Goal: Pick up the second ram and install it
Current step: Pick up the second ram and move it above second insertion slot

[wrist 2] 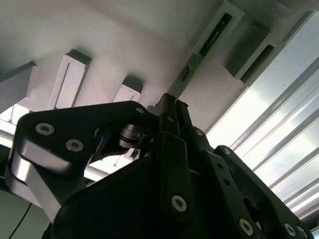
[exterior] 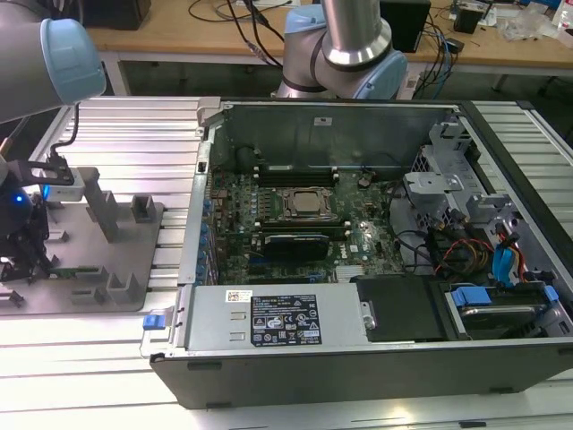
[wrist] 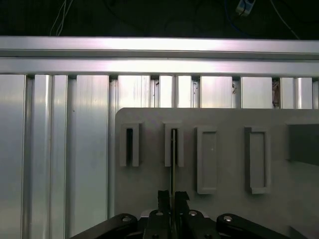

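Note:
The second ram (wrist 2: 207, 45) is a slim green strip standing on edge in a slot of the grey fixture tray (wrist 2: 124, 45). In the first wrist view the second ram (wrist: 173, 159) shows edge-on as a thin line running from a slotted block to my fingers. My gripper (wrist: 172, 197) sits low over the tray, its two black fingers pressed against the strip's near end. In the exterior view the gripper (exterior: 22, 260) is at the far left over the tray (exterior: 125, 269), with the green strip (exterior: 76, 269) beside it.
An open computer case (exterior: 206, 161) lies at the exterior view's right of the tray, with its motherboard and CPU socket (exterior: 304, 202) exposed. Grey blocks and a post (exterior: 100, 210) stand on the tray. Ribbed aluminium table rails (wrist: 60, 149) surround it.

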`<state>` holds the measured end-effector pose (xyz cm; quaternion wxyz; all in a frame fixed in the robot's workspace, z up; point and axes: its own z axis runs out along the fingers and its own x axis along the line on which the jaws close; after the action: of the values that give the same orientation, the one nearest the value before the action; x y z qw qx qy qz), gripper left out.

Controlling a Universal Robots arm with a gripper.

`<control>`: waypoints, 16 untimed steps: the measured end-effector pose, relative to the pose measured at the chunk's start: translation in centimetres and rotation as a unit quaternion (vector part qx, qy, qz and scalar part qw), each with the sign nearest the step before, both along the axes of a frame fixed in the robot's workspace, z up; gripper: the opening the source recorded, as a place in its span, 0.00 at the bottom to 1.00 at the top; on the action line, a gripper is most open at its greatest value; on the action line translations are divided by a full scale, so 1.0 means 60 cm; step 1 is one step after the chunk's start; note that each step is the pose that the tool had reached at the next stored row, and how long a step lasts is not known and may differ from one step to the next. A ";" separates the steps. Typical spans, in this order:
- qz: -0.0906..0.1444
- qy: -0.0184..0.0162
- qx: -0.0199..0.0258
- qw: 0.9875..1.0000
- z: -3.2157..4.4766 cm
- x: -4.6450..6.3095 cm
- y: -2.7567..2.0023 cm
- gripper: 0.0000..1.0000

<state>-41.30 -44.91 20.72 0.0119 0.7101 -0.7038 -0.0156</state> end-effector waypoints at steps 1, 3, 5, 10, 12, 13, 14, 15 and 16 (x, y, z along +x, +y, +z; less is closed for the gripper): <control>0.000 0.000 0.000 1.000 0.002 0.000 0.0000 0.16; 0.000 0.000 0.001 1.000 0.003 0.000 0.0001 0.16; 0.000 0.000 0.003 1.000 0.003 0.000 0.0007 0.16; 0.000 0.000 0.003 1.000 0.003 0.000 0.0008 0.16; 0.000 0.000 0.003 1.000 0.003 0.000 0.0008 0.09; 0.000 0.000 0.003 1.000 0.003 0.000 0.0008 0.09; 0.000 0.000 0.003 1.000 0.003 0.000 0.0008 0.09; 0.000 0.000 0.003 1.000 0.003 0.000 0.0008 0.09; 0.000 0.000 0.003 1.000 0.003 0.000 0.0008 0.09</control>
<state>-41.30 -44.87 20.90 0.0093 0.7101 -0.7038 -0.0179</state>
